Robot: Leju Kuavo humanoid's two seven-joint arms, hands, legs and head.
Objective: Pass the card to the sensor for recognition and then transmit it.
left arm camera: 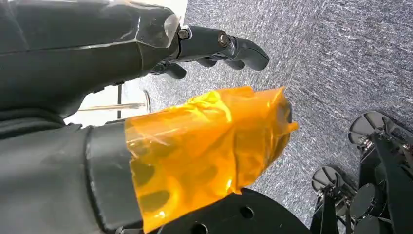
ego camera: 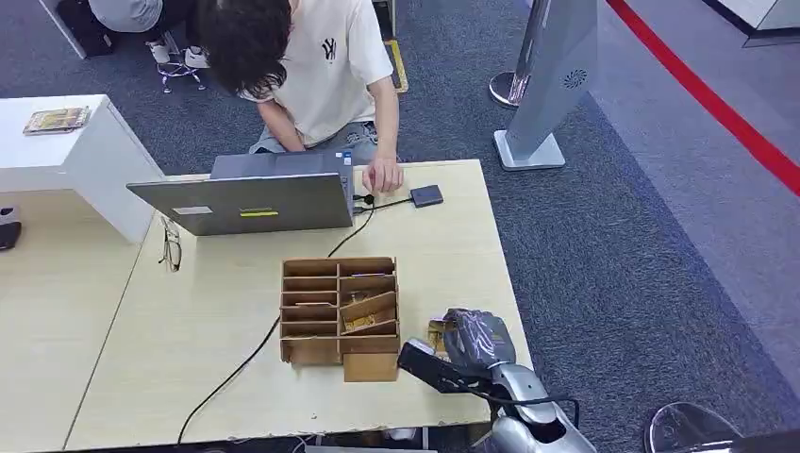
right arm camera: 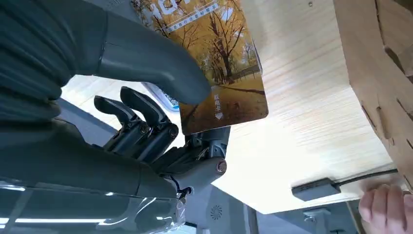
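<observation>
From the head view, your right robot hand (ego camera: 476, 342) sits at the near right corner of the tabletop (ego camera: 189, 321), just beside the cardboard organiser (ego camera: 340, 310). A corner of the card (ego camera: 437, 332) peeks out at the hand's left side. The sensor (ego camera: 426, 195) lies well apart at the far edge, cabled toward the laptop (ego camera: 247, 196), with a person's hand (ego camera: 383, 175) just beside it.

In the left wrist view, your left robot hand (left arm camera: 214, 46) hangs over grey carpet, thumb wrapped in orange film; its fingers are stretched out, only slightly bent, and carry nothing.

In the right wrist view, your right robot hand (right arm camera: 160, 122) pinches the card (right arm camera: 219, 63) between thumb and fingers, above the tabletop (right arm camera: 302, 112). The card looks thin, light, stiff and glossy, so expect it to slip or pivot if the pinch is near a corner. Keep hold at one short end, leaving the far face free for the sensor (right arm camera: 316, 189), which sits near the person's fingers (right arm camera: 384, 209).
</observation>
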